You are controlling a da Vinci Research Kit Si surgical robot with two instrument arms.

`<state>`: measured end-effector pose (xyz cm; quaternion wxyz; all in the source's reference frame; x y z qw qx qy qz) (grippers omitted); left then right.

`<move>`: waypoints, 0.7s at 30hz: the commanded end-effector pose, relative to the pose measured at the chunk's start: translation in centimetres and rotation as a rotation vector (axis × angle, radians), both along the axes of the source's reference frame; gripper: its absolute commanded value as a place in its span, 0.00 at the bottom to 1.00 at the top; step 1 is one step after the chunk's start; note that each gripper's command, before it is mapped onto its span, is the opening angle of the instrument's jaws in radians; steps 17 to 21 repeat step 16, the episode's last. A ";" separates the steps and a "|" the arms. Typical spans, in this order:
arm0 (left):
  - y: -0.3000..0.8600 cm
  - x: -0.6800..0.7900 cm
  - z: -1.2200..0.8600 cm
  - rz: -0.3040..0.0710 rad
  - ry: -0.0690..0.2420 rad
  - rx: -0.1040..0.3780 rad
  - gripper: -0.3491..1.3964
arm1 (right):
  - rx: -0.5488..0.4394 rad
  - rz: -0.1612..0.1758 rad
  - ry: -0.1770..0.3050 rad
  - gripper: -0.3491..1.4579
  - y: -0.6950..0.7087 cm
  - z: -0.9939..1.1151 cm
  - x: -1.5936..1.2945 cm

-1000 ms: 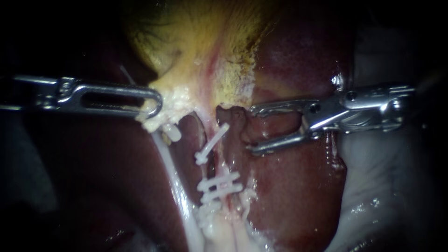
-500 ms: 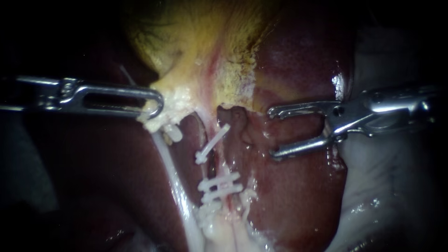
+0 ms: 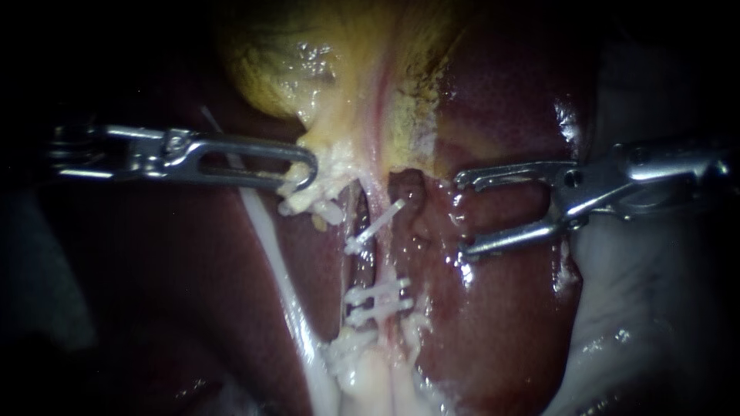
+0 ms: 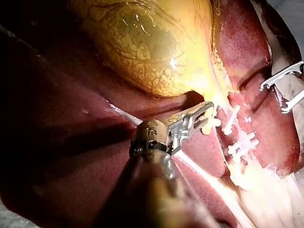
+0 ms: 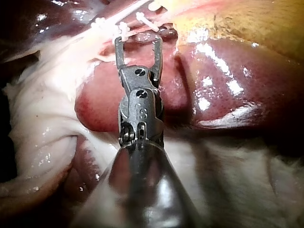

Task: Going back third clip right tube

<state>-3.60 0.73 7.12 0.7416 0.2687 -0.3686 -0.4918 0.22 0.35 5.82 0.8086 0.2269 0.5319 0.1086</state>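
Dark surround; liver (image 3: pixel 501 323) fills the endoscope view, yellow gallbladder (image 3: pixel 308 69) above. Left instrument (image 3: pixel 302 173) is clamped on pale tissue (image 3: pixel 322 189) at the gallbladder neck. Right instrument (image 3: pixel 464 216) has jaws apart and empty, beside the right tube (image 3: pixel 380 266), not touching. Third clip (image 3: pixel 375 227) sits on that tube above two lower clips (image 3: pixel 368 293), its long axis slanting lower-left to upper-right. Tube mostly in plain view.

Left wrist view: third clip just ahead of the left jaws; right instrument's shaft cut off.

Right wrist view: open jaws plain; clips ahead of the tips, small and partly cut off.
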 end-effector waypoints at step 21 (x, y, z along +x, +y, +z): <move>-0.03 -0.06 0.19 0.001 0.003 0.017 0.00 | -0.005 0.002 0.009 0.47 0.03 -0.09 -0.01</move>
